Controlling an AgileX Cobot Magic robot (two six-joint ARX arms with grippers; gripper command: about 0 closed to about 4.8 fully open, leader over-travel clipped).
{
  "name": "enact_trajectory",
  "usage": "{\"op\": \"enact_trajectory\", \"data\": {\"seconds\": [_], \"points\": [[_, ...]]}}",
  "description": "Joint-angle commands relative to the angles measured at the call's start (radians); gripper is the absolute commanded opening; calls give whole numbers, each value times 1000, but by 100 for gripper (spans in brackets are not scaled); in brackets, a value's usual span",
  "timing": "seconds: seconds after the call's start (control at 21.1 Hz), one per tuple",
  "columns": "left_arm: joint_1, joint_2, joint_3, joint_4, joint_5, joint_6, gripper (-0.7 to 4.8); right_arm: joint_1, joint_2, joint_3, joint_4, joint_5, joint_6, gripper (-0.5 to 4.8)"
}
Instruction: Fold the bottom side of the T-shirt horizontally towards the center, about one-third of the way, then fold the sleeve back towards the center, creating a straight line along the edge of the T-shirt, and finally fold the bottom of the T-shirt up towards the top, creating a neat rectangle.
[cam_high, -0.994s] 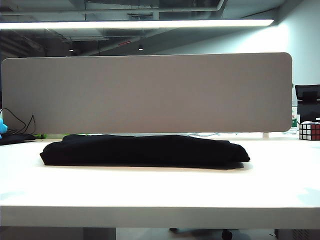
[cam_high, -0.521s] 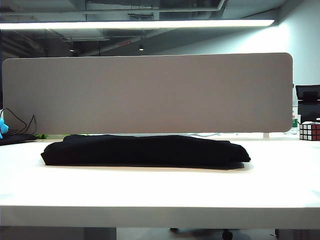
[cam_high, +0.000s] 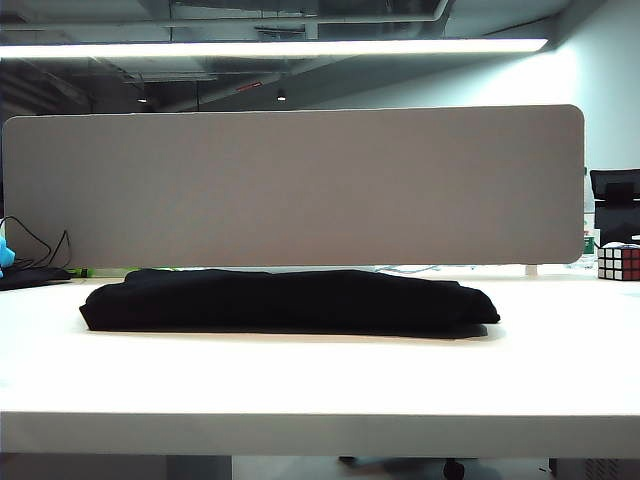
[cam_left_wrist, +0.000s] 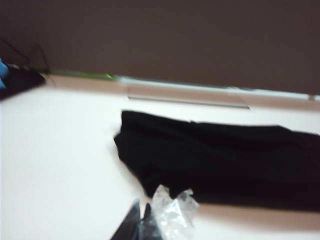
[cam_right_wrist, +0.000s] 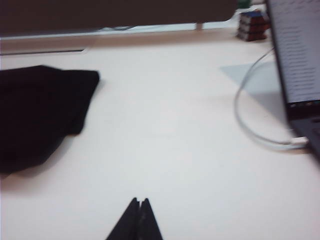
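already the large plain black cloth t-shirt (cam_high: 290, 300) lies folded on the white desk (cam_high: 320, 390); left tool (cam_left_wrist: 141, 220) and right tool (cam_right_wrist: 139, 217) pinched together, empty, near it; folding looks done, nothing left but parking.

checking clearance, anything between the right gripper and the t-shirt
Nothing: the right wrist view shows only bare white table between the shut right gripper and the folded T-shirt.

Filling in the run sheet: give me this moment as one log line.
T-shirt: folded, flat on table | left tool: shut, empty, off shirt | right tool: shut, empty, over bare table | cube: far right
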Motion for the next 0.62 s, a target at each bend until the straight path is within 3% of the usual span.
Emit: {"op": "enact_trajectory", "data": {"seconds": [0.05, 0.38, 0.62], "points": [[2, 1, -55, 108, -5, 20, -6, -3, -2, -7, 78, 25, -36, -7], [2, 2, -55, 118, -72, 84, -6, -61, -2, -9, 113, 20, -55, -6], [2, 1, -55, 39, -42, 76, -6, -58, -2, -9, 112, 18, -55, -6]]}}
